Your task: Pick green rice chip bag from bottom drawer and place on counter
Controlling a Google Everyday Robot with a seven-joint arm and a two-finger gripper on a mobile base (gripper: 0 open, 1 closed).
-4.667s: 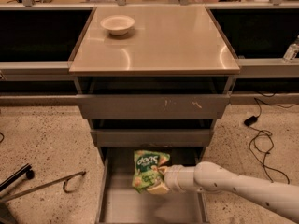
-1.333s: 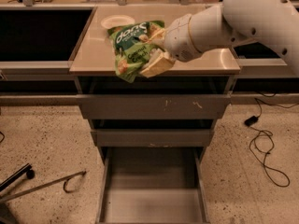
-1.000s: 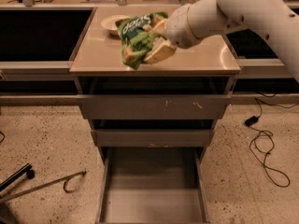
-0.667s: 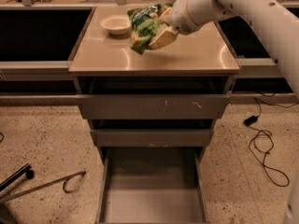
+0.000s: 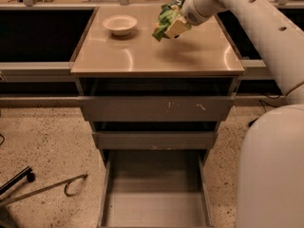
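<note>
Now the bag is over the counter, but not yet let go

Your gripper (image 5: 174, 27) is above the far part of the counter (image 5: 142, 56), a little right of the middle. Its fingers are pinching the green rice chip bag (image 5: 165, 17), so the claw is closed on the pouch. The bag hangs tilted from the fingers toward 8 o'clock. A soft shadow lies on the counter at 6 o'clock from it, so I judge that the bag is in the air and not resting. I cannot say this for sure.

What has changed: a few seconds ago the claw was down in the bottom drawer (image 5: 154, 208) with the bag. One second ago it was already over the counter top. Since then it has gone deeper, toward 1 o'clock. For the task this means that the picking and lifting are finished, and only the lowering and opening remain.

At 9 o'clock from the claw, well apart, stands a white bowl (image 5: 120, 24). Please lower straight down so you stay away from it. At 6 o'clock, under the counter, are the two narrower drawers (image 5: 154, 109). Below them the bottom drawer is pulled out and shows only its grey floor. The white arm (image 5: 256, 27) leaves the claw toward 1 o'clock and then bends down toward 4 o'clock.
</note>
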